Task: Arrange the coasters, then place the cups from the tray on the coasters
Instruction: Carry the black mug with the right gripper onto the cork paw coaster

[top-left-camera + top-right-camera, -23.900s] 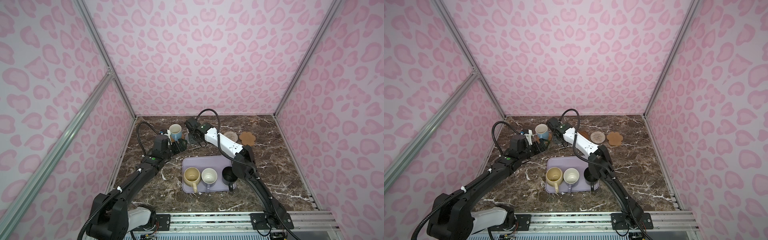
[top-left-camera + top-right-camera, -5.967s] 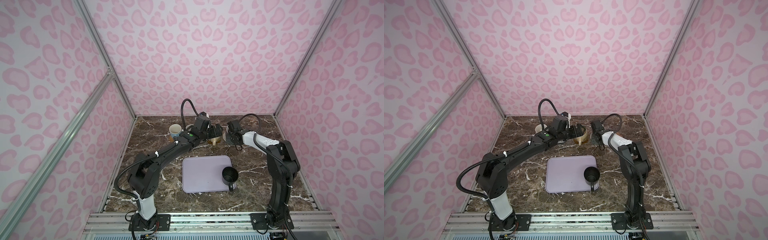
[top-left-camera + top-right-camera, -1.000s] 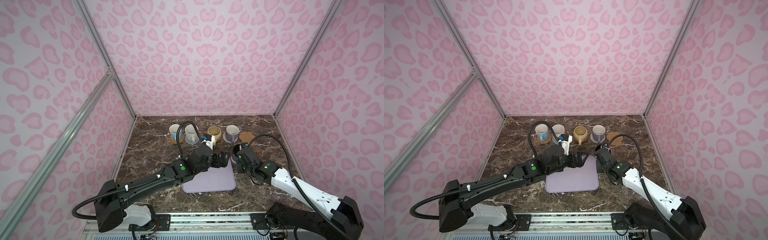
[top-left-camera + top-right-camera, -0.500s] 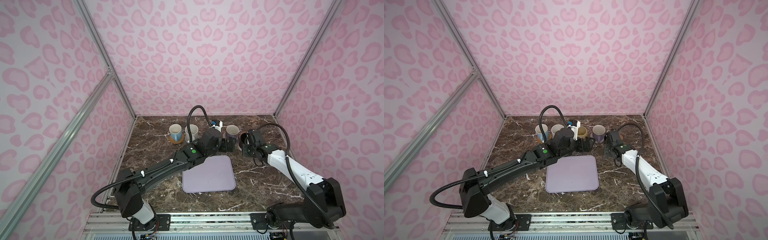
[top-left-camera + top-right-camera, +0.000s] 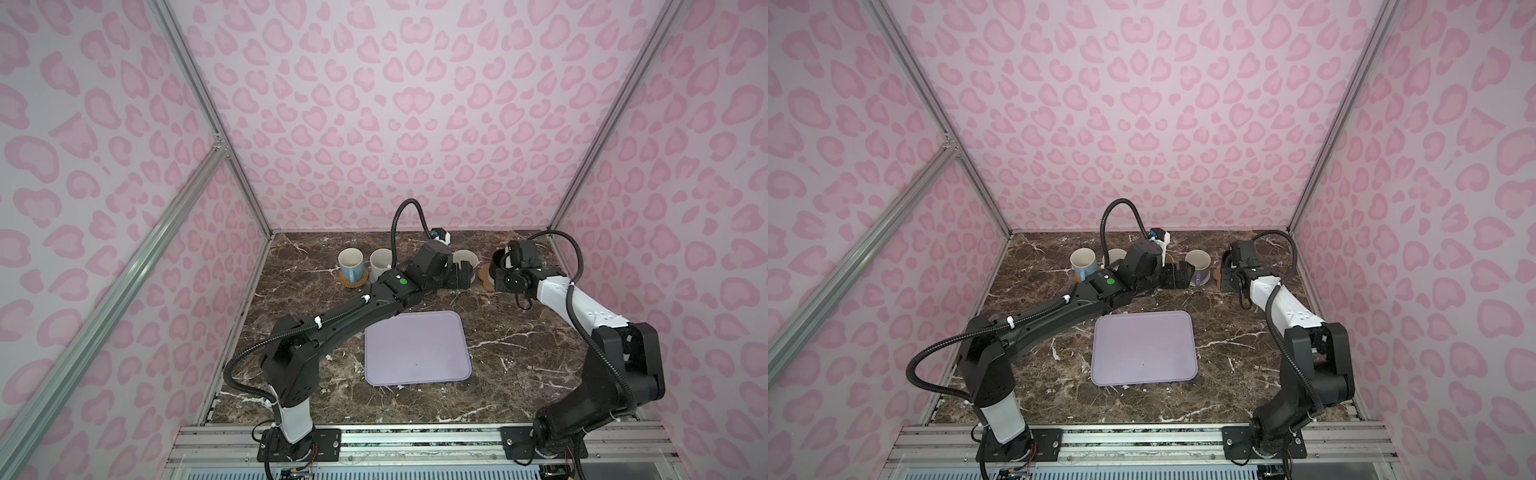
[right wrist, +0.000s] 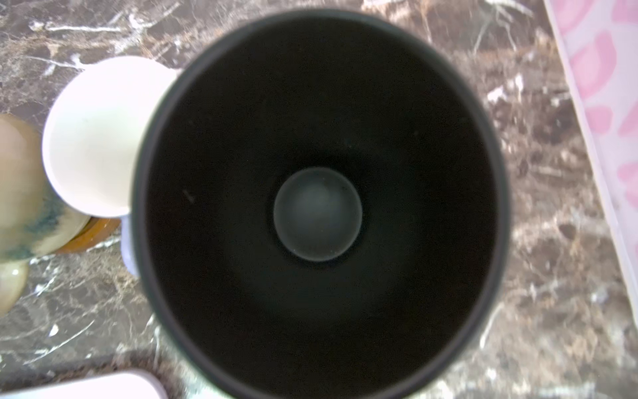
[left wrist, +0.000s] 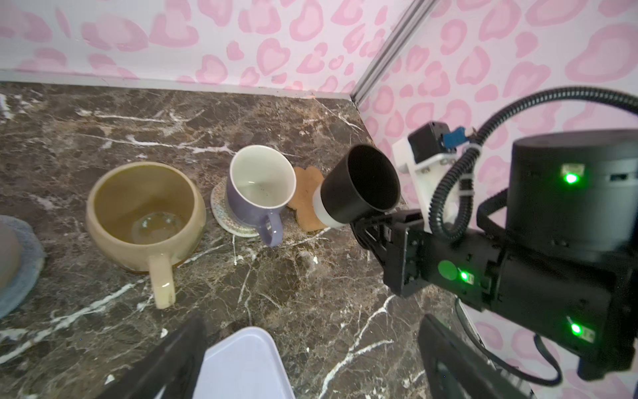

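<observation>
In both top views the left arm (image 5: 374, 307) mostly hid the yellow mug (image 7: 114, 193). The black mug (image 6: 317, 214) filled the right wrist view, blurred, its rim cut off by the picture's edge. In the left wrist view the grey-blue coaster (image 7: 32, 255) and the tray (image 7: 241, 366) ran off the edges.

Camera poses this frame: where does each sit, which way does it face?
Top views: high at the front, looking down and toward the back wall; left arm and right arm whole, pale lavender rectangular plastic tray central.
Left wrist: on the left arm, facing the back right corner; its open left tool, plus the right tool holding the matte black mug.
Right wrist: straight down into the black mug; no arm parts show.
Shared: black mug in all views.
</observation>
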You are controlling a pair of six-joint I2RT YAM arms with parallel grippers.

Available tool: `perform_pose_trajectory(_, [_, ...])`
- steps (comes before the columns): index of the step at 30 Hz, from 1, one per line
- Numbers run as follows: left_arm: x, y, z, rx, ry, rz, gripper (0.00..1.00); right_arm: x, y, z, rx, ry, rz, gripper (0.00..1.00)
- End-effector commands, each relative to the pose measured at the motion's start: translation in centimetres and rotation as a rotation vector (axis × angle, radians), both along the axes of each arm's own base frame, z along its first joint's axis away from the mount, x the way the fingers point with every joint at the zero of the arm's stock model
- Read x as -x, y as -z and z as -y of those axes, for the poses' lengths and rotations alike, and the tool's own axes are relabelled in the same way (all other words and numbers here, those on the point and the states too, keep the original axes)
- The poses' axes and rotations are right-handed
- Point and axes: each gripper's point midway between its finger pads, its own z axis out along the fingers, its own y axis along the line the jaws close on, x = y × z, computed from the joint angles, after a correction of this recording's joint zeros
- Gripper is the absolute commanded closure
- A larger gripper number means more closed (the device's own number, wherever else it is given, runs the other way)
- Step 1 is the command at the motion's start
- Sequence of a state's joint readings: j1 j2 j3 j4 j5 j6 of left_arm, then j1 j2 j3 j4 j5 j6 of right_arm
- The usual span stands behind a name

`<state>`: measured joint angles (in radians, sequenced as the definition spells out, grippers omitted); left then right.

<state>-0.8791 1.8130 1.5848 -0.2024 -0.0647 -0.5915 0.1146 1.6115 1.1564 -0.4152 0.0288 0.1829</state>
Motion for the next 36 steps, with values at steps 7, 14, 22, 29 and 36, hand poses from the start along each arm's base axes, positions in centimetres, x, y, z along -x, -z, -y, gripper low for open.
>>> perform_pose_trajectory(7, [-0.6, 0.1, 1.9, 0.026, 0.046, -0.009, 0.03, -2.9, 1.1, 1.7, 0.037, -0.044, 0.029, 0.98])
perform_pose_trajectory(14, [-0.7, 0.4, 2.4, 0.035, 0.059, -0.023, 0.03, -3.1, 1.8, 1.5, 0.029, -0.050, 0.020, 0.98])
perform_pose_trajectory(22, [-0.5, 0.4, 2.4, 0.041, 0.060, -0.025, 0.03, -3.6, 3.1, 1.1, 0.016, -0.064, 0.000, 0.98])
perform_pose_trajectory(29, [-0.4, 0.7, 2.2, 0.042, 0.057, -0.029, 0.03, -3.2, 4.3, 1.3, 0.020, -0.054, -0.035, 0.98])
perform_pose_trajectory(36, [-0.3, 0.6, 2.0, 0.045, 0.054, -0.027, 0.03, -2.6, 4.9, 0.9, 0.000, -0.070, -0.080, 0.62])
